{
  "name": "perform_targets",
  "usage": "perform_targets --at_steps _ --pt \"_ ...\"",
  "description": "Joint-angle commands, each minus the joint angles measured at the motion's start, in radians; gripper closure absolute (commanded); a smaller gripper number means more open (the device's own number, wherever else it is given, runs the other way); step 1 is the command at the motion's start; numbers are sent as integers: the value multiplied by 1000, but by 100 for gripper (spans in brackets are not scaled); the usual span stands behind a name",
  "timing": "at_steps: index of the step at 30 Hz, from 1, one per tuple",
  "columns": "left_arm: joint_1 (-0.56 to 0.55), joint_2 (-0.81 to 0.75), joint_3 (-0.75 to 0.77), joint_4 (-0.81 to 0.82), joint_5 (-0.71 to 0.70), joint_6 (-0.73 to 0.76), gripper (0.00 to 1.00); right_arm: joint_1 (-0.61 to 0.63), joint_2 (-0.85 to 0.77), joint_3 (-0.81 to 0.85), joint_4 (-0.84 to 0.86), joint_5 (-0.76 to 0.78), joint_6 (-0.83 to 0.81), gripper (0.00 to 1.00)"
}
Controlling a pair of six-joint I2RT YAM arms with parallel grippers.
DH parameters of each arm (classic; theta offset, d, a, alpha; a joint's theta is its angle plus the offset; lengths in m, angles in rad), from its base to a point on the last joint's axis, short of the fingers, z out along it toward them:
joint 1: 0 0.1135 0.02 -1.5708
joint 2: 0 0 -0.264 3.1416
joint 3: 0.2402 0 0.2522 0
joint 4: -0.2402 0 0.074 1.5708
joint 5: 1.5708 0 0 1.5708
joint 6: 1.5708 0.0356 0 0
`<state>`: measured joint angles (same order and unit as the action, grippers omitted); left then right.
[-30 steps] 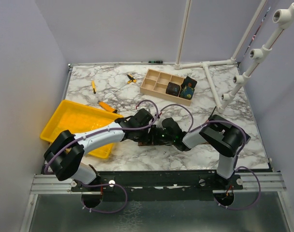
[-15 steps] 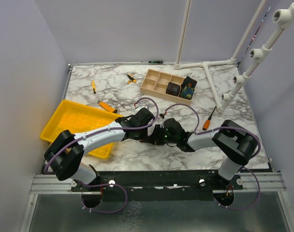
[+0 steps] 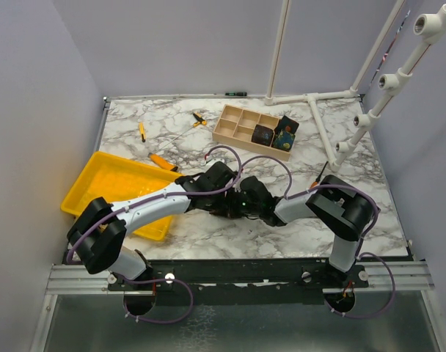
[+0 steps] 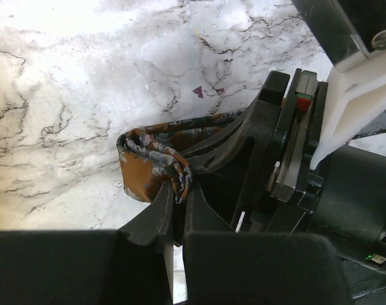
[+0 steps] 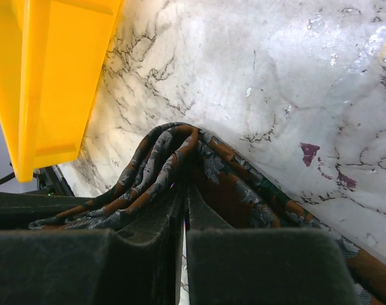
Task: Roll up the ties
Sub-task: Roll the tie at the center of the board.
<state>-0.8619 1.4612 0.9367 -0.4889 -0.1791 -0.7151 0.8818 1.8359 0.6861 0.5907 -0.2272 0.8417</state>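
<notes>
Two grippers meet on one tie (image 4: 148, 168) at the near middle of the marble table (image 3: 340, 169), just right of the yellow tray (image 3: 109, 183). The left gripper (image 4: 179, 200) has its jaws pressed together on a folded loop of the cloth; the right gripper (image 5: 182, 194) is likewise closed, with gathered folds pinched between its fingers.

The fabric looks light, limp and rather slick; I judge it has no stiffness of its own, so any turn wound into it would likely slacken if released. The safest hold seems to be across the full width at the wound end, one gripper pinning that core while the other feeds the loose strip; a pinch on a single edge would probably only bunch it.

Its ground is rust-brown, mottled with grey-blue and dark green; a plainer orange-brown face shows inside the loop; the strip trails flat across the marble.

Far back, three rolled ties (image 3: 274, 133), all dark, fill the right-hand compartments of a wooden tray (image 3: 234, 121).
</notes>
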Motion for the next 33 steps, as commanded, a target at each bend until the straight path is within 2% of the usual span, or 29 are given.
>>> perform_targets --at_steps 1,5,11,14,18,25,33 --pt "-8 7 30 -9 -33 6 100 6 0 -23 -32 -2 -12 93" --pt "-9 22 40 -21 -42 12 100 6 -25 -49 -19 5 -20 92" --pt "-27 46 77 -22 -29 8 100 6 59 -1 40 -36 -21 93" --pt "-34 54 80 -24 -41 11 100 5 44 -19 53 -36 -23 93" --pt "-34 68 77 -31 -63 17 100 6 -55 -71 15 -7 -51 89" --pt "-39 90 103 -81 -118 38 100 6 -267 -146 -155 103 -108 73" --pt "-58 143 161 -111 -163 31 100 -1 -433 -237 -286 311 -111 72"
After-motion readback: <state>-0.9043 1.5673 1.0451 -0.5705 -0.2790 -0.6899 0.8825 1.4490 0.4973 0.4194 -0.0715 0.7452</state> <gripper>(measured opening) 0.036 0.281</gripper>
